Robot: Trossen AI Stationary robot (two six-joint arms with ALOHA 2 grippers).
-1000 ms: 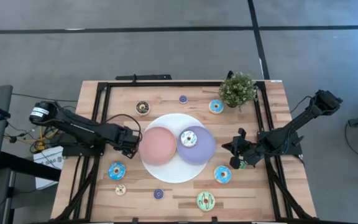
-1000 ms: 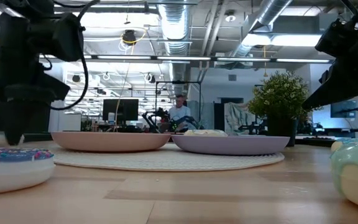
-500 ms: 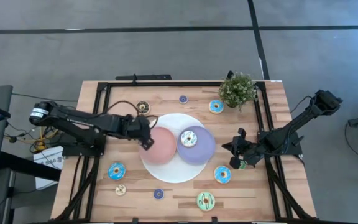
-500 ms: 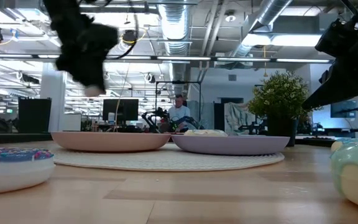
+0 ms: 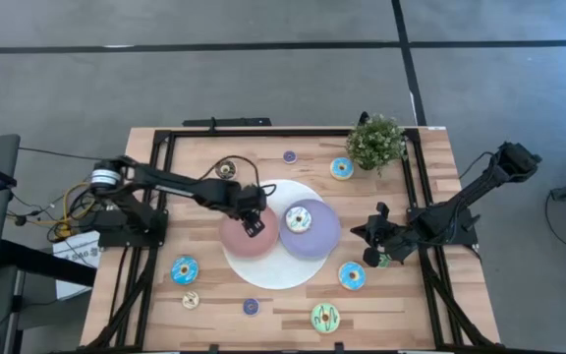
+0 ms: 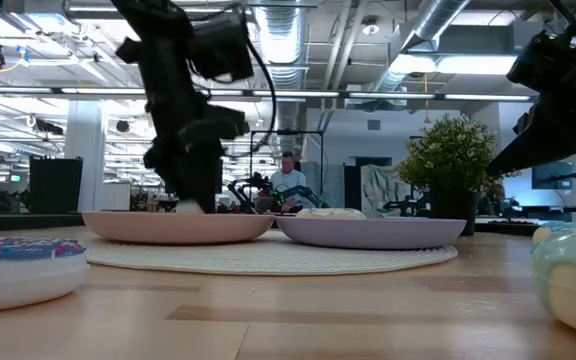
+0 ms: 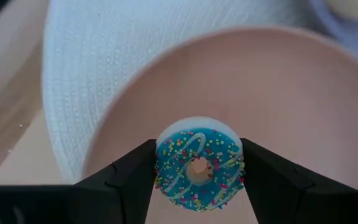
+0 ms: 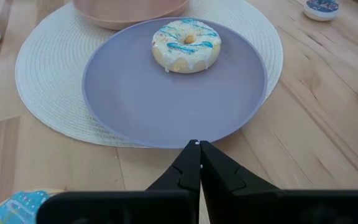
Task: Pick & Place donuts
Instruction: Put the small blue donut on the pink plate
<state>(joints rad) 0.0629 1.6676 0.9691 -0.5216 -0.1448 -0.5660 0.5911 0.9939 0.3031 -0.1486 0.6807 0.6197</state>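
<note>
My left gripper (image 5: 254, 222) is shut on a blue-iced donut with sprinkles (image 7: 197, 165) above the pink plate (image 5: 240, 239). The purple plate (image 5: 320, 236) beside it carries a white donut with blue icing (image 8: 185, 45). Both plates rest on a round white mat (image 5: 275, 277). Several more donuts lie flat on the wood: blue ones (image 5: 185, 269) (image 5: 352, 276) (image 5: 341, 168), a green one (image 5: 324, 317), a brown one (image 5: 225, 169). My right gripper (image 5: 367, 237) waits shut, right of the purple plate. My left gripper pinches the blue donut by two opposite sides of its rim (image 7: 160, 169) between its two fingers (image 7: 257, 168). The fingers point steeply down from above. The donut lies roughly flat in the hold, iced face toward the wrist camera, over the pink plate's bowl (image 7: 278, 93).
A potted plant (image 5: 376, 143) stands at the far right. Small donuts lie at the far edge (image 5: 290, 156) and near edge (image 5: 251, 307) (image 5: 191, 300). A black frame (image 5: 165, 147) runs around the table top.
My left gripper has travelled from the table's left side toward the right, out over the pink plate, carrying the blue donut with it. Its wrist has rolled on the way. My right arm has kept still.
</note>
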